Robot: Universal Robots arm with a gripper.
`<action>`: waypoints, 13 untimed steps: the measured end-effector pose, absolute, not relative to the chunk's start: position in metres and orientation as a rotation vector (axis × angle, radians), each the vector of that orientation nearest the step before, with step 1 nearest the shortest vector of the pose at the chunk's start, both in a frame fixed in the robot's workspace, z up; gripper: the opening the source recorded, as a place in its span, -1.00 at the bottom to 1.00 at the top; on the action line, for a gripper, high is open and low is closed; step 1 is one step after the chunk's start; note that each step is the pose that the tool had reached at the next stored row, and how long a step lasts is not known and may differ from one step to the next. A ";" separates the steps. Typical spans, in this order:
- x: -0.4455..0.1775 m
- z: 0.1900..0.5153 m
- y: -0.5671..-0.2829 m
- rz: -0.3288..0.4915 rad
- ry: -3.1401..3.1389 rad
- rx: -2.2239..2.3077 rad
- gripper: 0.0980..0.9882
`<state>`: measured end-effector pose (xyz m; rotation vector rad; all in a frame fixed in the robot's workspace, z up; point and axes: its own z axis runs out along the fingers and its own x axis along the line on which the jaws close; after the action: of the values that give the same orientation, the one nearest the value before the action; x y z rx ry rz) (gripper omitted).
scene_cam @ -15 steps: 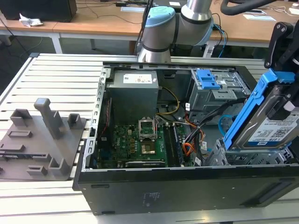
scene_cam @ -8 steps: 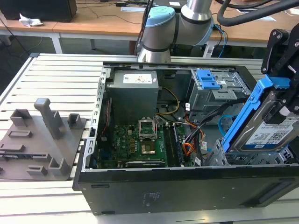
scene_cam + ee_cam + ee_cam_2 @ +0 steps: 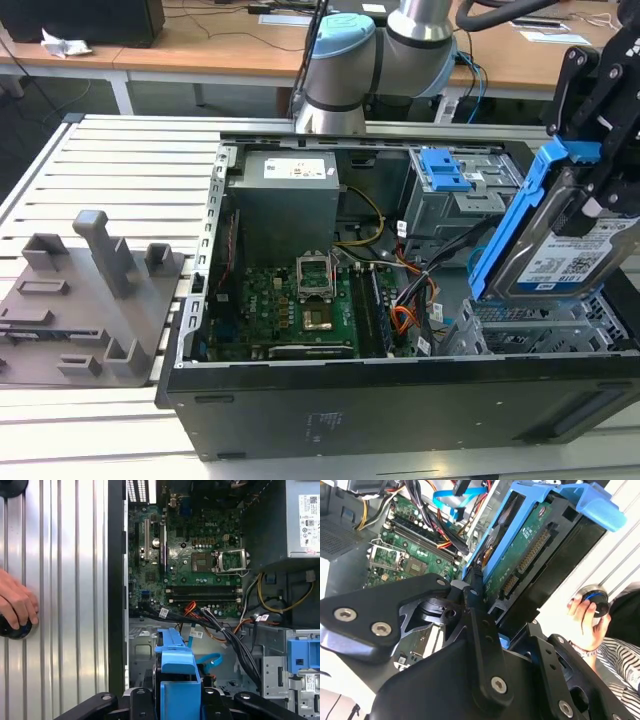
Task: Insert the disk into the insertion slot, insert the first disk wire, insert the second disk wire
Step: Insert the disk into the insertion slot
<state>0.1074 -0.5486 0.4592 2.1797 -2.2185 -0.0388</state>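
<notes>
One grey robot arm (image 3: 345, 60) with one black gripper (image 3: 598, 172) rises at the far side of one open computer case (image 3: 350, 410). The case lies on its side on a ribbed metal surface (image 3: 130, 170).

The gripper is closed on one disk (image 3: 555, 260), its fingers clamped on the upper end of the carrier. The disk is a silver rectangular drive with a white-and-blue label, clipped into a bright blue plastic frame. It hangs on edge, tilted, at the exterior view's right, just above the insertion slot (image 3: 545, 335) and not inside it. In the second wrist view its green circuit-board side faces the camera.

The insertion slot is one grey perforated metal cage in the near corner of the case, at the exterior view's right. Farther back stands a second grey bay with a blue latch (image 3: 445, 175).

Inside the case are one green motherboard (image 3: 290, 300), one grey power supply (image 3: 290, 195) at the far side, and many cables. The first disk wire (image 3: 404, 320), a bundle of orange, red and black strands, lies between the motherboard and the cage. The second disk wire (image 3: 209, 659), a flat light-blue loop, lies just beside the cage in the first wrist view. Where either plug ends I cannot tell.

At the exterior view's left, one grey fixture (image 3: 90, 290) with upright pegs rests on the surface. One person's hand (image 3: 17, 605) rests on a dark round knob (image 3: 15, 629) outside the case.
</notes>
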 end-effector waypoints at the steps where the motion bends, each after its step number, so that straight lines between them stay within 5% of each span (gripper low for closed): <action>1: 0.109 0.459 -0.548 -0.039 -2.218 2.180 -0.41; 13: 0.116 0.450 -0.545 -0.039 -2.218 2.179 -0.41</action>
<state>0.1158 -0.5447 0.4497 2.1792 -2.2175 -0.0388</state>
